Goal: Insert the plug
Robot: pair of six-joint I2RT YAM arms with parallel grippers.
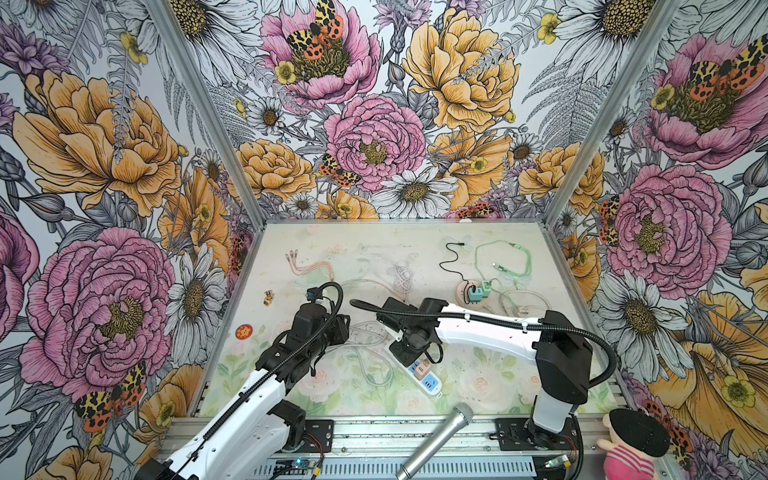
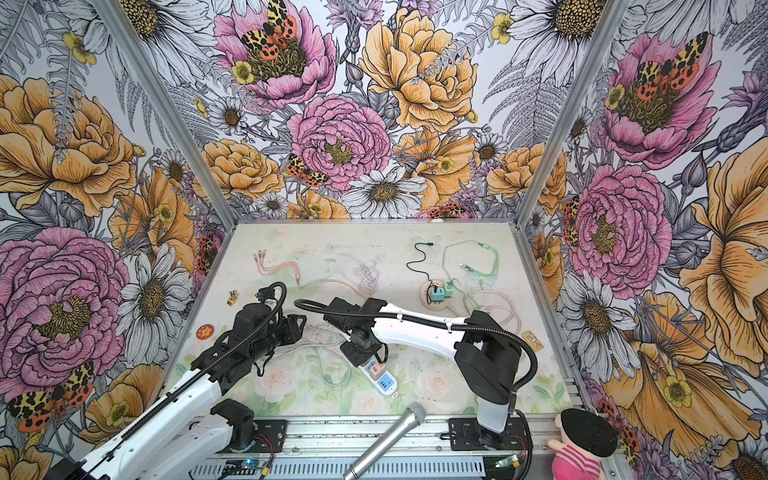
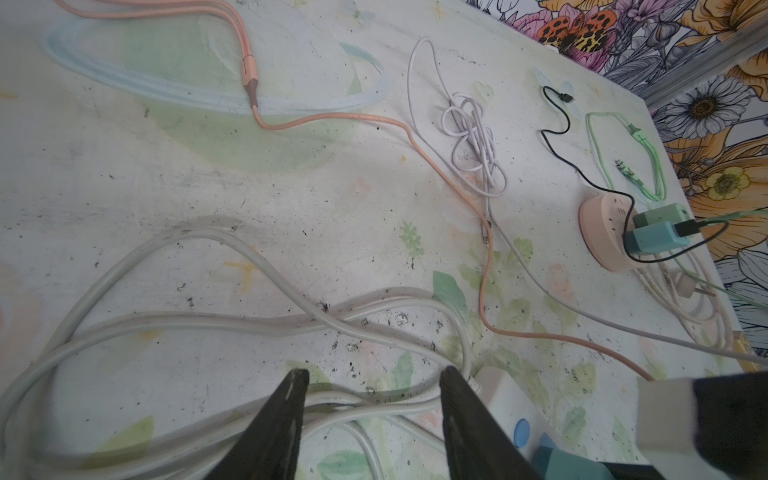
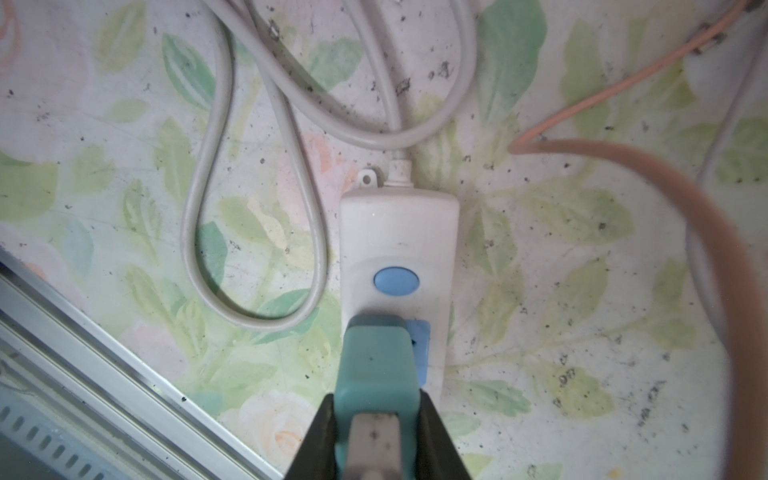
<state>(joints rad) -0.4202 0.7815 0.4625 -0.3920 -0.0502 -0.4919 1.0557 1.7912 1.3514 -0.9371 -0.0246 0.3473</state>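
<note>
On your right gripper the black jaws are clamping the teal, boxy plastic plug by its two flat sides. That grip is keeping the body square to the socket while you are bearing down. The plug is sitting over the blue socket face, just beside the oval blue button of the smooth, round-cornered white plastic power strip. A sliver of blue is showing at one edge, so I'm judging the plug slightly off-centre. Whether the prongs are going in is hidden under the body.

On your left gripper the jaws are standing apart with nothing between them. They are hovering over the thick, rubbery grey-white cord near the strip's cord end. I'd guess they are placed there to steady the strip, which is lying loose and looks light enough to slide.

The cord is looping slackly across the scuffed, black-speckled floral-print surface. A thin peach braided cable is trailing off to the side.
</note>
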